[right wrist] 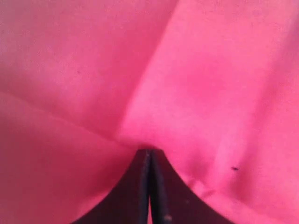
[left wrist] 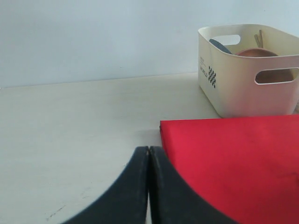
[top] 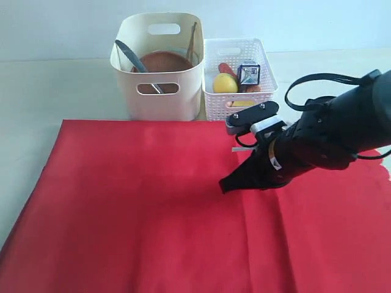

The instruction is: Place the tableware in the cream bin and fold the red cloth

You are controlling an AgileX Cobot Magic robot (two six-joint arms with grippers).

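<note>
The red cloth [top: 140, 207] lies spread over the table in front of the bins. My right gripper [top: 225, 186] is low over its middle right, jaws together and pinching the fabric; creases run out from the tips [right wrist: 148, 151]. The cream bin [top: 160, 91] stands at the back and holds the reddish-brown plate [top: 164, 61], a dark spoon [top: 129, 55] and the chopsticks [top: 193, 39]. My left gripper [left wrist: 148, 150] is shut and empty, above bare table beside the cloth's [left wrist: 233, 163] corner, with the cream bin [left wrist: 243, 88] beyond. It is out of the exterior view.
A white perforated basket [top: 238, 104] sits right of the cream bin with a lemon [top: 225, 82] and a small milk carton [top: 248, 73] inside. The cloth's scalloped edge [top: 386, 176] shows at far right. Pale tabletop [top: 55, 91] lies left of the bins.
</note>
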